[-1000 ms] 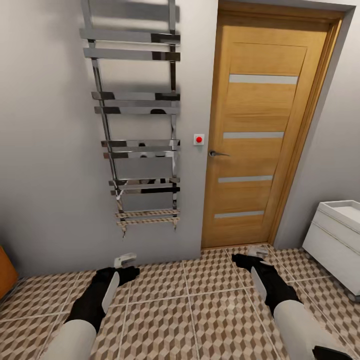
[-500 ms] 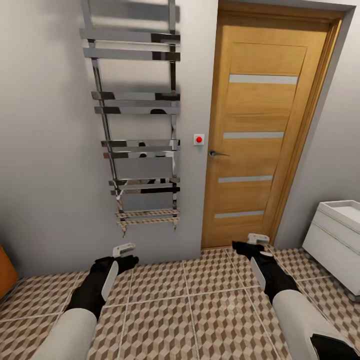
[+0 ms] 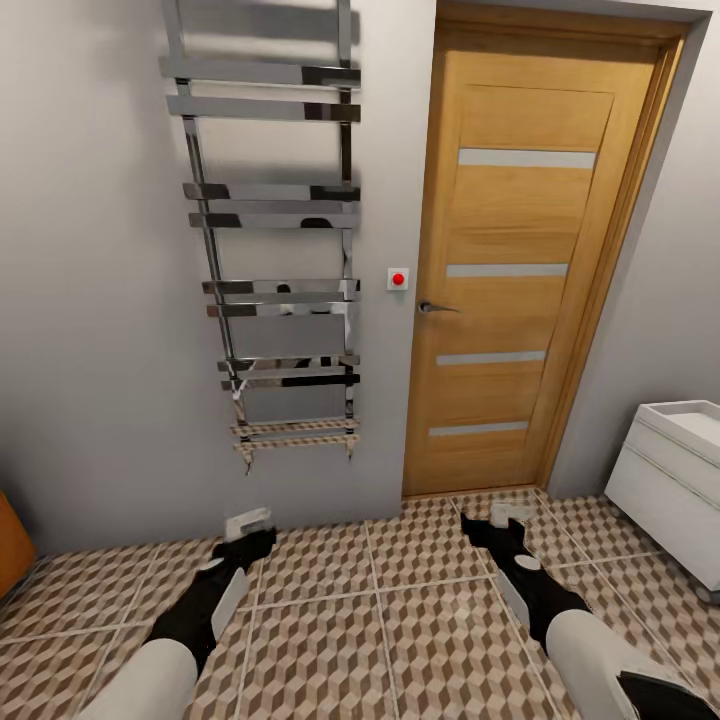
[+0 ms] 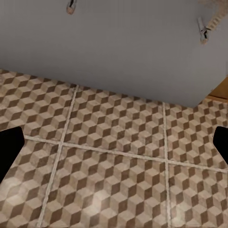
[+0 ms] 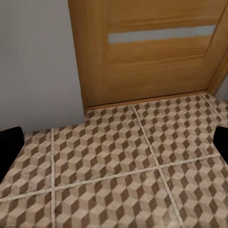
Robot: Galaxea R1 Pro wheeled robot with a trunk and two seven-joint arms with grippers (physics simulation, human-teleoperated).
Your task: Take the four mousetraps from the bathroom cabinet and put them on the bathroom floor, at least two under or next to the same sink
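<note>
Both arms reached forward and low over the bathroom floor (image 3: 400,640), its cube-pattern tiles brown, beige and cream. Left claw (image 3: 248,523) and right claw (image 3: 507,515) stood spread wide, each empty. The sink (image 3: 690,425) sat right of the right claw. Wall (image 3: 90,300) and door (image 3: 510,260) closed the space ahead

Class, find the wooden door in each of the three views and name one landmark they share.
Head view: wooden door at upper right, right of the chrome towel rack.
Left wrist view: an orange-brown sliver at the right edge may be its frame; I cannot tell.
Right wrist view: door across the top.
Shared landmark: cube-patterned floor tiles.
</note>
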